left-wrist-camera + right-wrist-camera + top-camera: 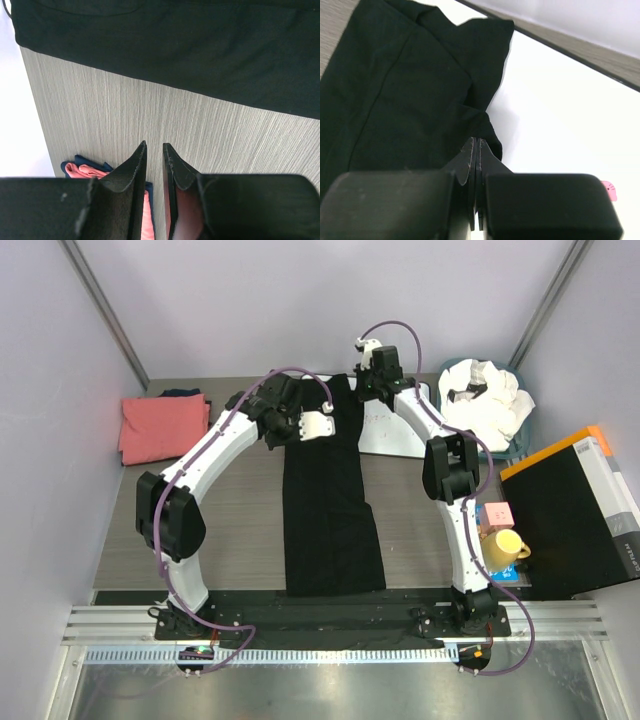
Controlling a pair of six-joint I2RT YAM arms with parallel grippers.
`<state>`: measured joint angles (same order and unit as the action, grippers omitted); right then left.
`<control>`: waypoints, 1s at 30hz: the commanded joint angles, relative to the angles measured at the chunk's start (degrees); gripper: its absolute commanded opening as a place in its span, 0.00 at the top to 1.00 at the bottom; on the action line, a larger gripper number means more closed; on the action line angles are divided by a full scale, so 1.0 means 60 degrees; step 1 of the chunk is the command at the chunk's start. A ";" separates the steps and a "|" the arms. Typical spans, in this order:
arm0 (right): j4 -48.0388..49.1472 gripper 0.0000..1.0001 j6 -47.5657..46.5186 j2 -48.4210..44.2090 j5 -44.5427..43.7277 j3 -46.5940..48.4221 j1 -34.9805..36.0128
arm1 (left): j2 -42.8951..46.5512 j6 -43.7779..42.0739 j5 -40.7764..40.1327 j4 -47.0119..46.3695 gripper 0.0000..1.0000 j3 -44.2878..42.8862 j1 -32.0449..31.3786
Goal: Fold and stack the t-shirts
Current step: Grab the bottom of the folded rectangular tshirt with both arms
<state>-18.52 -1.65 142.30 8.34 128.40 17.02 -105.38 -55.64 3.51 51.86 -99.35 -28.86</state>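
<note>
Black t-shirt (410, 90) at tips of right hand (475, 142), closed tight, grip uncertain; left hand (154, 147) barely parted, empty. Risk: cloth slips, fold skews.

This is looking like a robotics lab booth: pale walls (60, 390) are closing in a wood-grain table (240, 530) on three sides, and the left arm (185, 490) and right arm (455, 510), trailing purple cables (290, 370), are standing bolted to a metal rail (110, 625) along the table's near edge.
</note>
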 commanded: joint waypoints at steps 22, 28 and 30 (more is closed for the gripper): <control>0.0612 0.99 -0.0560 -0.1759 -0.1229 -0.1405 -0.0038 | 0.0118 0.0118 0.0031 -0.0264 0.81 -0.0214 -0.0053; 0.0612 0.99 -0.0677 -0.1759 -0.1170 -0.1405 0.0035 | 0.0147 0.0088 0.0016 -0.0278 0.81 -0.0214 -0.0053; 0.0612 0.99 -0.0662 -0.1788 -0.1010 -0.1419 0.0035 | 0.0176 0.0088 0.0016 -0.0278 0.81 -0.0214 -0.0053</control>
<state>-17.19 -4.64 136.22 2.28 119.94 17.04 -105.38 -55.64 3.51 51.66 -99.35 -28.88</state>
